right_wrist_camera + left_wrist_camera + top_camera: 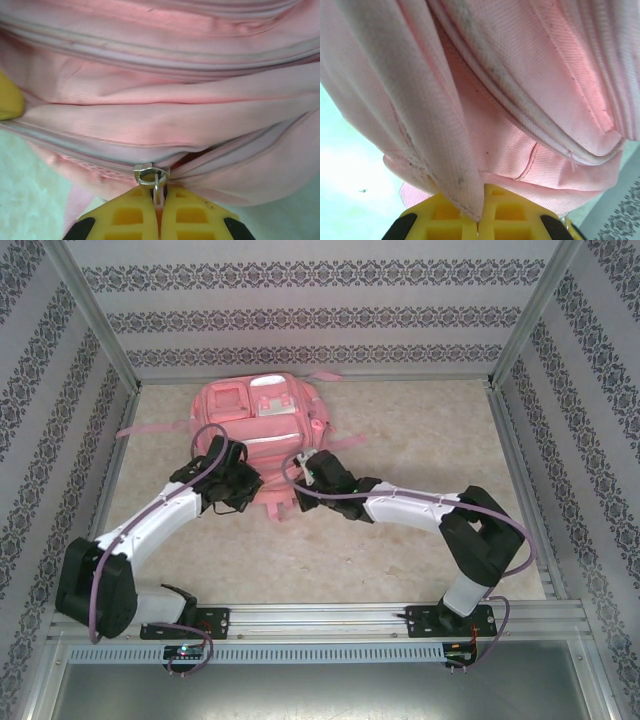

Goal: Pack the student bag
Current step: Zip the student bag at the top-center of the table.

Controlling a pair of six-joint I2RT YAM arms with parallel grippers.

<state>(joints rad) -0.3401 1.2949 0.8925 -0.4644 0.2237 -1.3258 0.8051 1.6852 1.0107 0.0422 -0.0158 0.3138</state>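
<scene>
While the overhead camera shows us the pink backpack (262,430) lying flat toward the far side of the worktop (430,440), with both arms meeting at its near edge, we cannot read the grips from there. The left wrist view supplies one: the left pincer (479,222) is fully closed, its yellow fingers (445,220) pinching a hanging fold of the backpack's fabric. The right wrist view supplies the other: the right pincer (159,212) is clamped on the tab of a metal zipper pull (151,176). From above we see bare worktop to the right of the backpack and nearer the arm bases, a strap (145,428) trailing left, and the patterned far wall (300,320) close behind.
</scene>
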